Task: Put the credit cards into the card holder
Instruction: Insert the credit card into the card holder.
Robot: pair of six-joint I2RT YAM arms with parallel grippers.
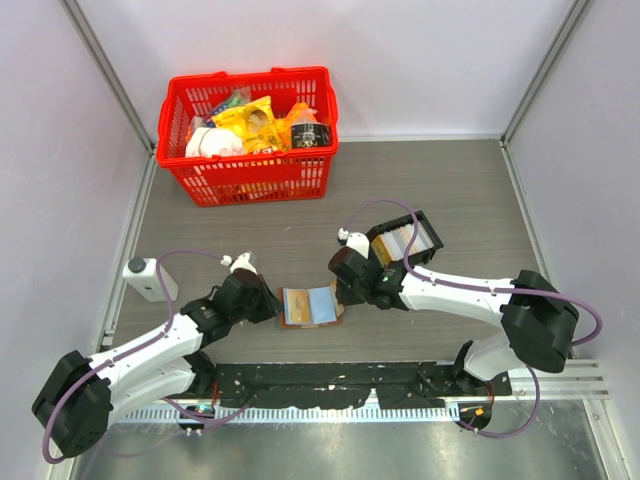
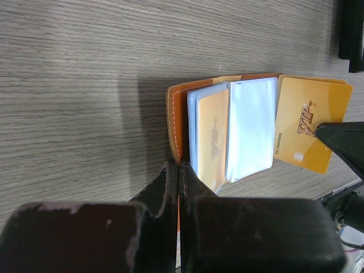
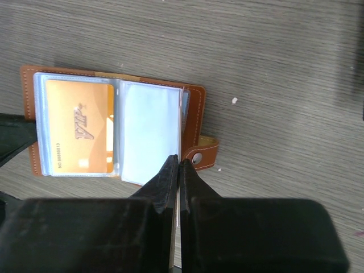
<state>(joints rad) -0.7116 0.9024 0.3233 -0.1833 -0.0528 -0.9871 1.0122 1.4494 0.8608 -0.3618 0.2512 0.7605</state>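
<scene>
The brown card holder point(image 1: 310, 305) lies open on the table between my grippers, with its clear sleeves up. One yellow-orange card point(image 3: 79, 125) sits in a left sleeve and also shows in the left wrist view point(image 2: 211, 133). My left gripper point(image 1: 268, 300) is shut on the card holder's left cover edge point(image 2: 175, 119). My right gripper point(image 1: 345, 292) is shut on another yellow-orange card point(image 2: 307, 114), held edge-on at the right-hand sleeve point(image 3: 151, 131) beside the snap tab point(image 3: 205, 156). More credit cards point(image 1: 395, 243) stand in a black tray.
The black open-top tray point(image 1: 420, 220) sits just behind my right gripper. A red basket point(image 1: 250, 180) full of packets stands at the back left. A small white device point(image 1: 140, 272) lies by the left wall.
</scene>
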